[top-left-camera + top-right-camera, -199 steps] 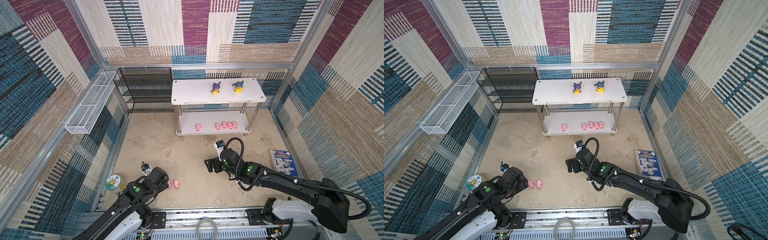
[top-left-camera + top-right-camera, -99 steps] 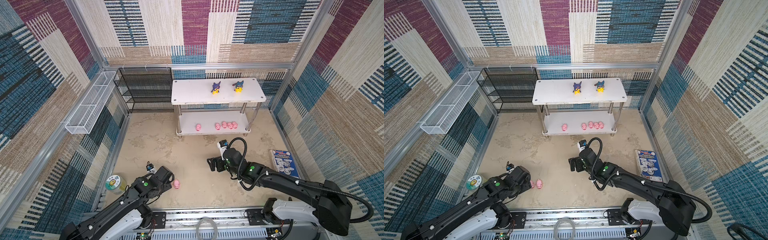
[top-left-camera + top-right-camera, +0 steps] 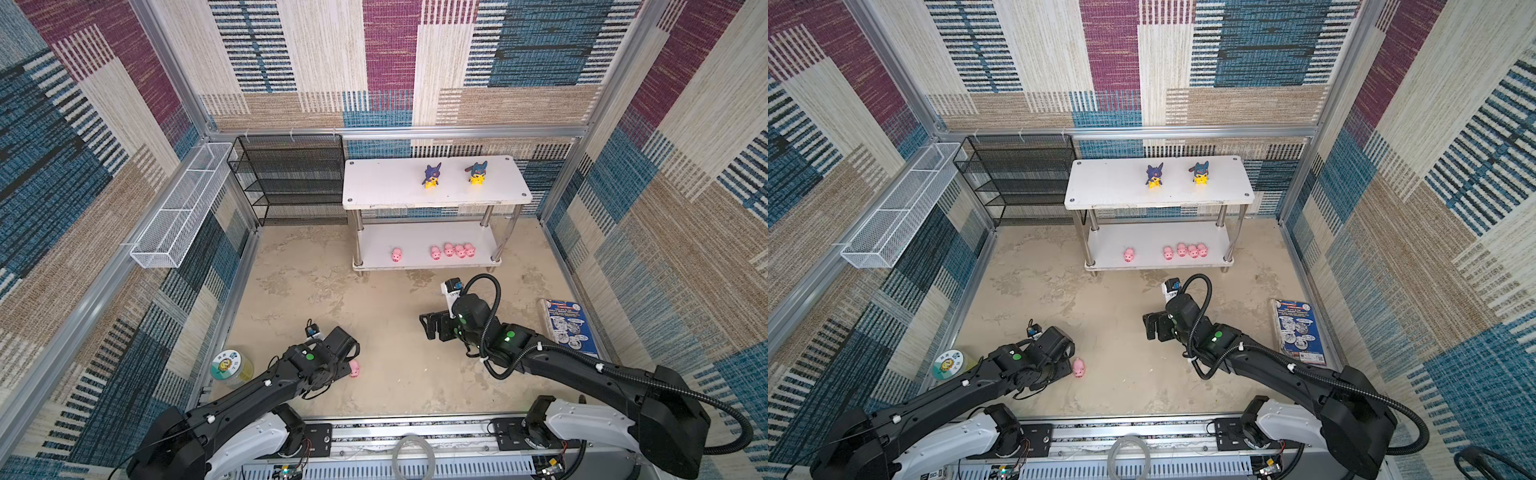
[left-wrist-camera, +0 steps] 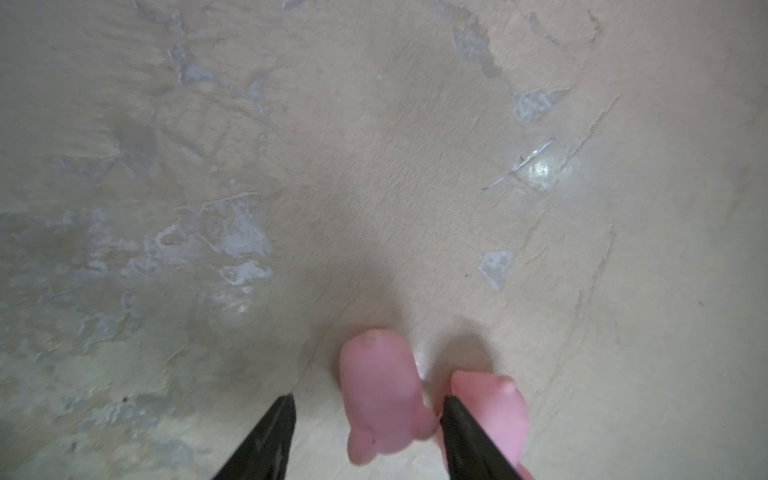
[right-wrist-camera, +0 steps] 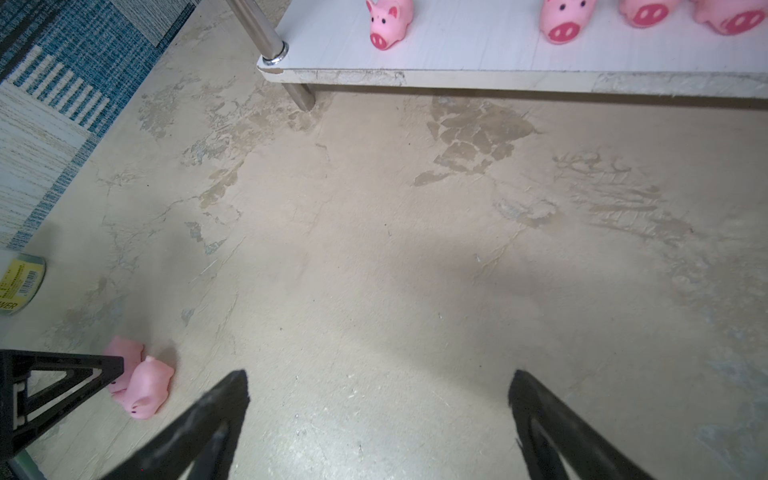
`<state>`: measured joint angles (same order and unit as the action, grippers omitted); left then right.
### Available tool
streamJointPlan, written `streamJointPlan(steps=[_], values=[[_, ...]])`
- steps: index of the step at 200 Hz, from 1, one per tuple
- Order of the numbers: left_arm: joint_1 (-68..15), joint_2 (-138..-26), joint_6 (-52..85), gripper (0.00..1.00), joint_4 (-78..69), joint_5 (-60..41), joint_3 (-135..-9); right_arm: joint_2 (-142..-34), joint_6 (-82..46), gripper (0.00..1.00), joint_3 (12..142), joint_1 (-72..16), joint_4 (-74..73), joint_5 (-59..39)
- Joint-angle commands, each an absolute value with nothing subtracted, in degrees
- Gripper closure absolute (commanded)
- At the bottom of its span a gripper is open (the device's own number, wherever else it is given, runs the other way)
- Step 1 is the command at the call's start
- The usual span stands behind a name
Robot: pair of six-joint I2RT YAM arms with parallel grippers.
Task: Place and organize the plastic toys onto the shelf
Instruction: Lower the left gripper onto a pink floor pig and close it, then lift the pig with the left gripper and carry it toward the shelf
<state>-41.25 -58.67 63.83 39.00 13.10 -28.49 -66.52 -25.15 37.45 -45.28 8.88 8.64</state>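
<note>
Jaws apart, the left gripper (image 4: 368,401) sits low at the near left; the right gripper (image 5: 380,376), jaws wide, hangs over the floor (image 5: 415,249) mid-scene. At the far side stands the shelf (image 3: 386,183). Two figures (image 3: 432,176) stand on its top tier, right half. Five pigs (image 3: 459,251) sit on the lower tier, four bunched right. Two more lie side by side near left: one pig (image 4: 382,395) between the left jaws, the other pig (image 4: 494,407) just outside.

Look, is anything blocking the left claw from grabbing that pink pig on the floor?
Nothing blocks it. The left gripper straddles that pink pig, jaws open; a second pig lies just outside one finger.
</note>
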Motion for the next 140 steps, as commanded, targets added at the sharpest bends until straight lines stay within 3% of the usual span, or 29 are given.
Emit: streamJointPlan(steps=[1, 19, 79, 140], values=[[-41.2, -60.9, 62.4, 0.41, 36.3, 12.5, -28.7, -66.2, -24.3, 0.00, 37.4, -44.9, 7.9, 7.8], [-41.2, -63.3, 61.9, 0.43, 35.4, 12.4, -29.0, -65.8, -24.3, 0.00, 37.2, -44.7, 7.9, 7.8], [-41.2, -66.0, 60.2, 0.66, 36.1, 14.2, -30.3, -65.0, -24.5, 0.00, 36.7, -43.8, 8.3, 7.7], [-40.7, -69.3, 54.7, 0.68, 40.6, 17.1, -37.0, -65.2, -24.5, 0.00, 36.7, -43.3, 8.1, 7.3]])
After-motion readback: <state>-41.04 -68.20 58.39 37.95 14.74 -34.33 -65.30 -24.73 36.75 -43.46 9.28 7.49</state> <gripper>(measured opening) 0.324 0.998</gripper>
